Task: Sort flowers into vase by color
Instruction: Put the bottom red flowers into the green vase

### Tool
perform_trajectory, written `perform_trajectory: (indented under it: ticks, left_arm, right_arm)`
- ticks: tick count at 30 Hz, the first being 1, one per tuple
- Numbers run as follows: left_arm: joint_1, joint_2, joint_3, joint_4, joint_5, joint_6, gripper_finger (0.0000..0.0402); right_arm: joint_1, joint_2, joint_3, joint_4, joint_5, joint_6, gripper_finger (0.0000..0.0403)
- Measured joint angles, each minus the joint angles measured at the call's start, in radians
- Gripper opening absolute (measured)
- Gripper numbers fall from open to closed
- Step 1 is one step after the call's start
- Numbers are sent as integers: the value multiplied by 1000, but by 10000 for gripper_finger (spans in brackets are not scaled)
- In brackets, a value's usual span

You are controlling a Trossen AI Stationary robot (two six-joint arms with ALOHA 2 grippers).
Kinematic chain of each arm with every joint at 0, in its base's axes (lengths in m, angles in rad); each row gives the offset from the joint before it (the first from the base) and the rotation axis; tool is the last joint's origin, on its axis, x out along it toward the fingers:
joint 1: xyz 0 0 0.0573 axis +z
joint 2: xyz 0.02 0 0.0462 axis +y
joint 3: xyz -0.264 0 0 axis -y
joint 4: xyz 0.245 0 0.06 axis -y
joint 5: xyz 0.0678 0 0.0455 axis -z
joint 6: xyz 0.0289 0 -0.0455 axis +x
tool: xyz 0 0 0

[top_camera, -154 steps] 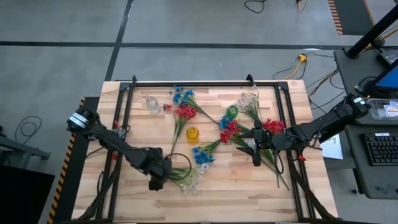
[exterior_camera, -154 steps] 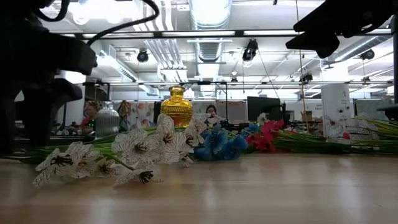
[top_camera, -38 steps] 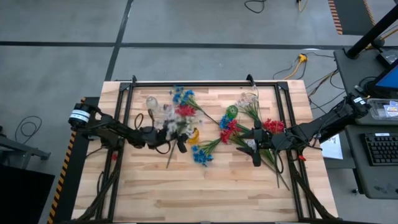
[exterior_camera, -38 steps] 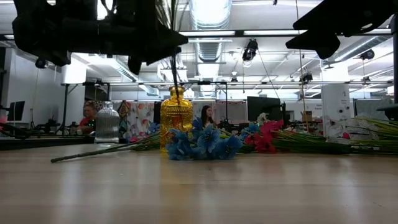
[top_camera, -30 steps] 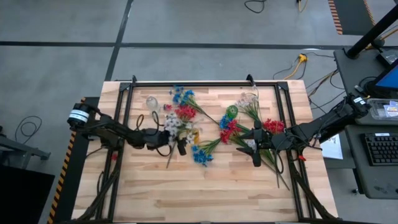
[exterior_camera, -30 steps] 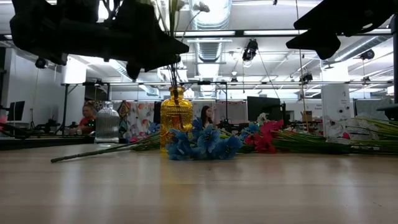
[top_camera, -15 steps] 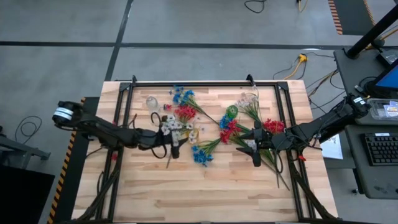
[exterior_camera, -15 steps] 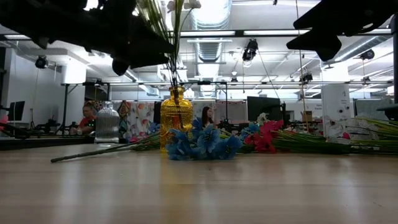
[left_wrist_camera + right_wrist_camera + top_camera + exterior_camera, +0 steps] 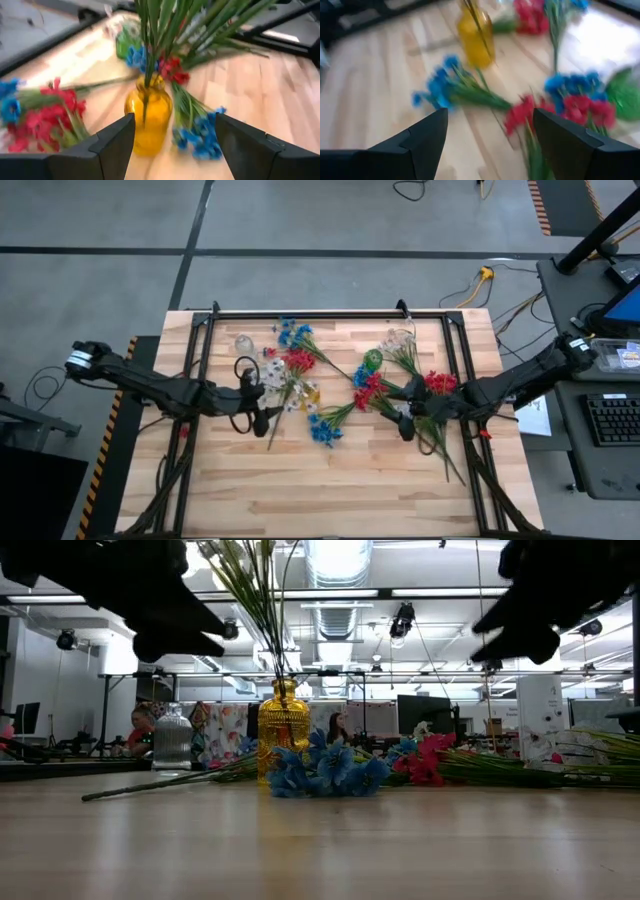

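On the table [image 9: 330,480]: three vases, one yellow vase [image 9: 148,118] holding white flowers [image 9: 275,383].
Left gripper [image 9: 262,416] and right gripper [image 9: 404,423] both gape empty; blue and red sprigs lie loose nearby.

Setting: open-plan robotics lab or workshop inside an office-type hall. Evidence, low view: exposed round silver ventilation duct [image 9: 338,565], long fluorescent ceiling light strips [image 9: 470,592], dark computer monitor [image 9: 425,712] on a far desk, seated person in red top [image 9: 142,726] at far left. Evidence, high view: pale wooden plank tabletop [image 9: 330,480] bolted into a black metal frame [image 9: 310,313], grey concrete floor [image 9: 100,280] with dark painted lines, loose yellow-plugged cable [image 9: 484,275], black keyboard [image 9: 615,420] on a side desk at right.
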Motion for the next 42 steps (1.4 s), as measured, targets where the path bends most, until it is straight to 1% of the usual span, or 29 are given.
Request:
perform_trajectory:
  ticks: [4, 5, 10, 15, 19, 23, 28, 36, 42]
  left_arm:
    - [-12, -22, 35, -138, -4, -85, 259]
    - [-13, -23, 44, -157, -7, -106, 259]
    - [-13, -10, 67, -279, -8, -193, 259]
    - [-18, -11, 63, -419, -10, -297, 259]
    - [-18, -12, 59, -466, -60, -308, 259]
    - [-18, -13, 59, -502, -62, -305, 259]
    - [-18, -14, 59, -552, -61, -324, 259]
    - [-17, -13, 59, -575, -64, -335, 259]
    - [-17, -11, 61, -585, -110, -331, 259]
  right_arm:
    - [-31, 96, 5, -66, -59, 60, 273]
    - [-40, 120, 18, -109, -71, 77, 270]
    - [-89, 258, 129, -342, -81, 165, 259]
    - [-117, 381, 233, -465, -121, 168, 269]
    - [-141, 450, 290, -493, -139, 159, 286]
    - [-172, 504, 324, -495, -171, 145, 299]
    - [-204, 577, 334, -489, -178, 124, 298]
    - [-212, 678, 359, -455, -186, 92, 273]
    - [-212, 729, 379, -455, -186, 90, 224]
